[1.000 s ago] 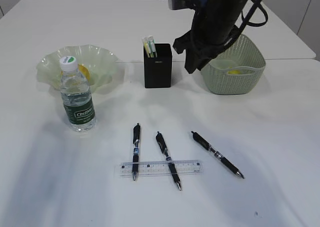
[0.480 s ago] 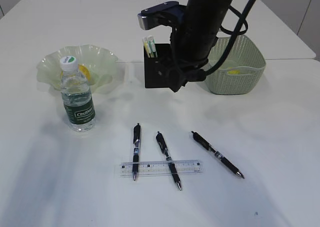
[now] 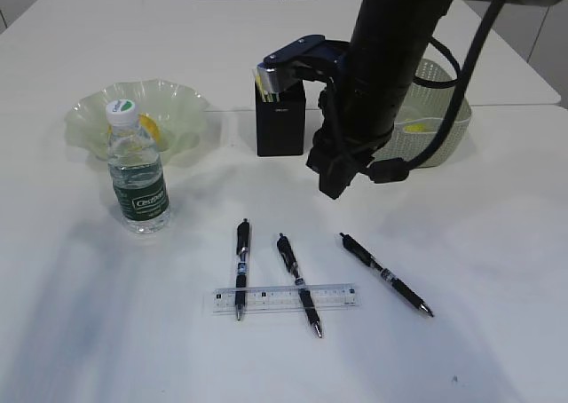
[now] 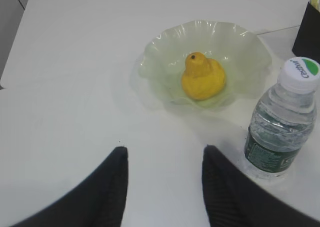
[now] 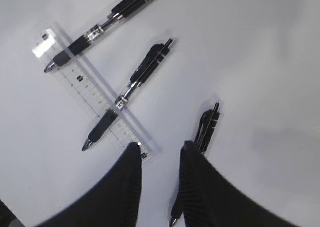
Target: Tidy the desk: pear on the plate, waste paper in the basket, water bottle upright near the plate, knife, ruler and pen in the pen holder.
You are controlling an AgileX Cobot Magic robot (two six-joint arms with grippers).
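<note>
A yellow pear point(image 4: 202, 77) lies in the pale green glass plate point(image 4: 160, 57), also in the exterior view point(image 3: 89, 119). The water bottle point(image 3: 136, 169) stands upright in front of the plate. Three black pens point(image 3: 241, 259) point(image 3: 297, 281) point(image 3: 383, 272) lie on the table, two of them across a clear ruler point(image 3: 284, 297). The black pen holder point(image 3: 280, 117) holds some items. My right gripper point(image 3: 333, 183) is open and empty above the table, over the pens point(image 5: 145, 72) and the ruler point(image 5: 97, 92). My left gripper point(image 4: 165, 154) is open and empty near the plate. No knife shows.
A pale green woven basket point(image 3: 444, 110) stands at the right behind my right arm, with something yellow-green inside. The table's back edge and a seam run behind the plate and pen holder.
My right arm has swung from over the basket to the left, then forward and down towards the pens. Nothing on the table has moved.
</note>
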